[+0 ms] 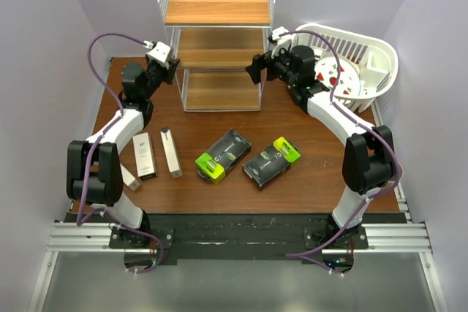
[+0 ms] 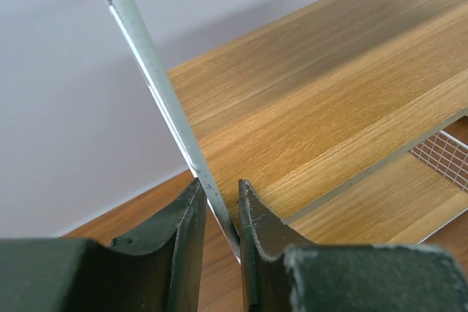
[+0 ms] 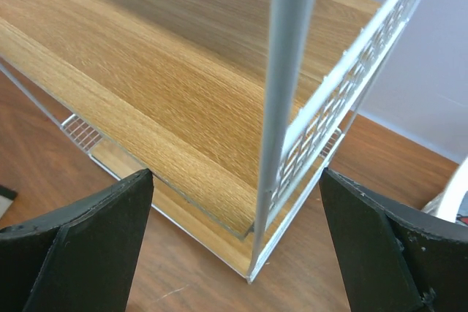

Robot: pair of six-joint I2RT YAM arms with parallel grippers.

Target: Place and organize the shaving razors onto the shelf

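The shelf [image 1: 217, 3] is a white wire rack with three wooden tiers at the back middle of the table. My left gripper [image 1: 174, 66] is at its front left post [image 2: 146, 56], and the jaws [image 2: 219, 184] are closed narrowly around that post. My right gripper [image 1: 256, 69] is open wide, straddling the front right post [image 3: 289, 71] without touching it [image 3: 235, 177]. The shaving razors lie on the table: two black packs with lime-green ends [image 1: 223, 155] [image 1: 272, 160] and three slim white cartons [image 1: 145, 154] [image 1: 170, 152] [image 1: 130, 177]. All three tiers of the shelf are bare.
A white slatted basket [image 1: 380, 56] stands at the back right, just behind my right arm, with a round white item [image 1: 333, 74] inside. Pale walls close in on both sides and behind the shelf. The dark table edge runs along the front.
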